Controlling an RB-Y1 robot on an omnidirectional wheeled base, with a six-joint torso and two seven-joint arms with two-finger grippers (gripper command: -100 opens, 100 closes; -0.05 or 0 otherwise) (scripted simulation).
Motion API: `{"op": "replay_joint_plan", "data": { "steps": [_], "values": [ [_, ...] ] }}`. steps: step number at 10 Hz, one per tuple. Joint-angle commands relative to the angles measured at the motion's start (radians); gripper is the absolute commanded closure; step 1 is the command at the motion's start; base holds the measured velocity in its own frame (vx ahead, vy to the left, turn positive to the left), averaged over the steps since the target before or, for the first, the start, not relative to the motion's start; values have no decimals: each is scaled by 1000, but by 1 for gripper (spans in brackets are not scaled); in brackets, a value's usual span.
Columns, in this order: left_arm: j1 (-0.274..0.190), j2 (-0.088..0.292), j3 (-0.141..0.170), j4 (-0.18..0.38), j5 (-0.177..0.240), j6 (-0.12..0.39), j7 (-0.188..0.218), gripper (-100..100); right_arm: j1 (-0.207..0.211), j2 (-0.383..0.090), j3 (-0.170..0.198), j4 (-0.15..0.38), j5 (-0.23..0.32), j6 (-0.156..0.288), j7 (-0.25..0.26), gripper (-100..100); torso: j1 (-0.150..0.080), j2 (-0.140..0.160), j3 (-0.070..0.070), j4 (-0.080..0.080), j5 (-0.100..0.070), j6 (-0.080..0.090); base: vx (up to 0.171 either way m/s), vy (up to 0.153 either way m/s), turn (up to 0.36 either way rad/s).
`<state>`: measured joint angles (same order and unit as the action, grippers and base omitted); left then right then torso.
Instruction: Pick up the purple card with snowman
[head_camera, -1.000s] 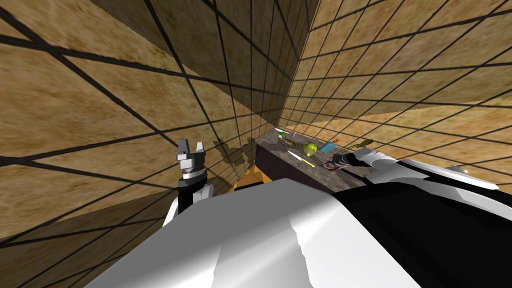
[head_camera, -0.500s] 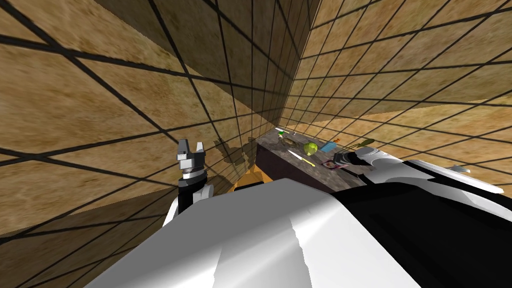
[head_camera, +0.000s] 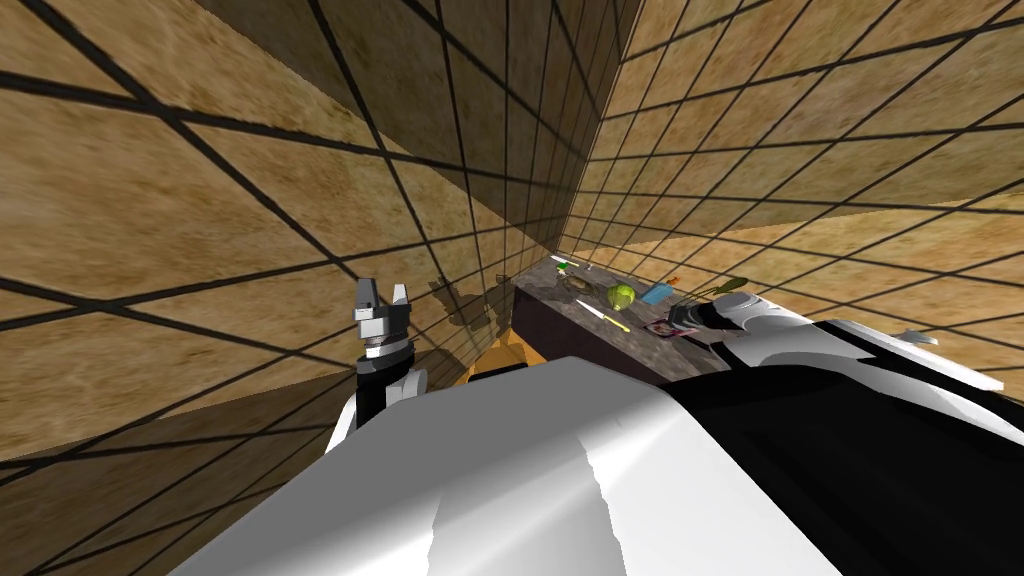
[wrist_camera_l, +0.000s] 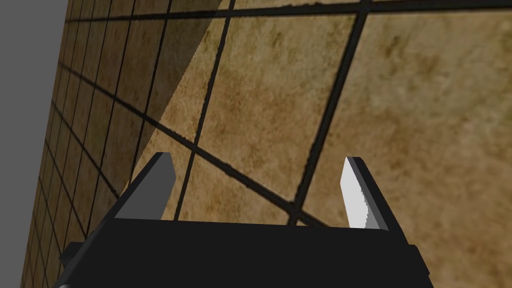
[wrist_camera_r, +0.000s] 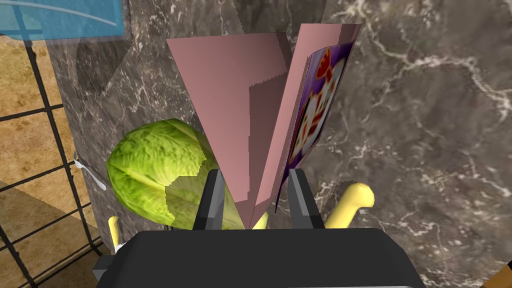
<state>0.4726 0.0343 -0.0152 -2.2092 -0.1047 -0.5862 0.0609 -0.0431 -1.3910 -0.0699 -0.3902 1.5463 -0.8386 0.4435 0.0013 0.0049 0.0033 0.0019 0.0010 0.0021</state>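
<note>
Right end effector: clamped on folded purple snowman card; green cabbage set nearby on marbled tabletop. Left end effector: parted, raised beside tiled wall.

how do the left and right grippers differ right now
The left gripper has its fingers wide apart with nothing between them, while the right gripper has its fingers pressed on the folded purple card. The left gripper hangs apart from the dark marbled counter; the right gripper is over it, near a green cabbage. Both have a dark box body.
</note>
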Motion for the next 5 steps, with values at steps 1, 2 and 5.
{"op": "replay_joint_plan", "data": {
  "steps": [1,2,5],
  "values": [
    [0,0,0,0,0,0,0,0,-9,6,-50,10,50,-19,2,100,0,0,0,0,0,0,-21,13,12],
    [0,0,0,0,0,0,0,0,-17,11,-79,18,81,-31,4,100,0,0,0,0,0,0,-26,16,15],
    [0,0,0,0,0,0,0,0,-23,11,-75,24,83,-30,9,0,-1,0,0,0,0,0,-9,5,1]
  ]
}}
